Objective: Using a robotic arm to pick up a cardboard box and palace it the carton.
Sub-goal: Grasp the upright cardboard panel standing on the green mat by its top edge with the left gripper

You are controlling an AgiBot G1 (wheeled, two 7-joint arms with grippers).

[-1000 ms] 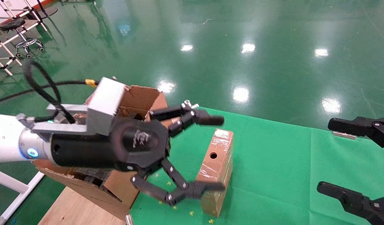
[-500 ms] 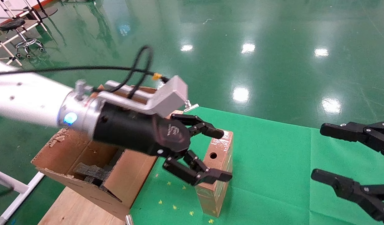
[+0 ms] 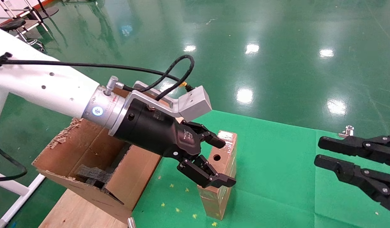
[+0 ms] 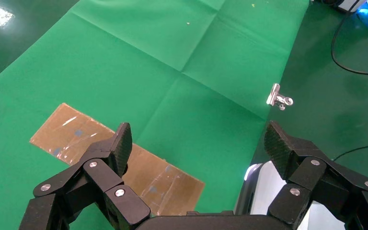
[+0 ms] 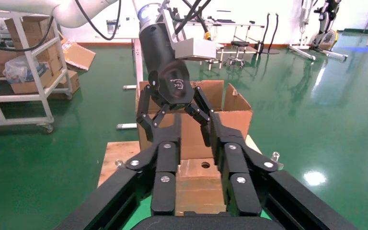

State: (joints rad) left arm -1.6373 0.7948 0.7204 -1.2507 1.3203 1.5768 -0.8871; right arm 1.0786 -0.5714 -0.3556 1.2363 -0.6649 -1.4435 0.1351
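The left gripper (image 3: 221, 162) hangs over the cardboard box (image 3: 221, 172) with its two black fingers spread wide, one fingertip (image 3: 217, 143) near the box's far top corner and the other (image 3: 225, 182) in front of its near face; neither is pressed against the cardboard as far as I can see. In the left wrist view the gripper (image 4: 196, 143) shows the same wide gap, with the taped brown box (image 4: 163, 179) lying behind one finger and reaching into the gap between the two.

Behind the fingers come the black body, the grey camera block (image 3: 195, 103) and the silver wrist with its blue light, then the white robotic arm (image 3: 39, 85) running off toward 10 o'clock.

The cardboard box stands on a narrow side on the green cloth (image 3: 277, 164), its round hole facing up and toward me. At 9 o'clock from it sits the carton (image 3: 96, 164), flaps ragged, dark foam (image 3: 92, 174) inside.

Out at 3 o'clock the right gripper (image 3: 317, 152) hovers above the cloth, well apart from the box, its fingers parted by only a narrow gap. A silver clip (image 3: 348, 129) sits at the cloth's edge just behind it.
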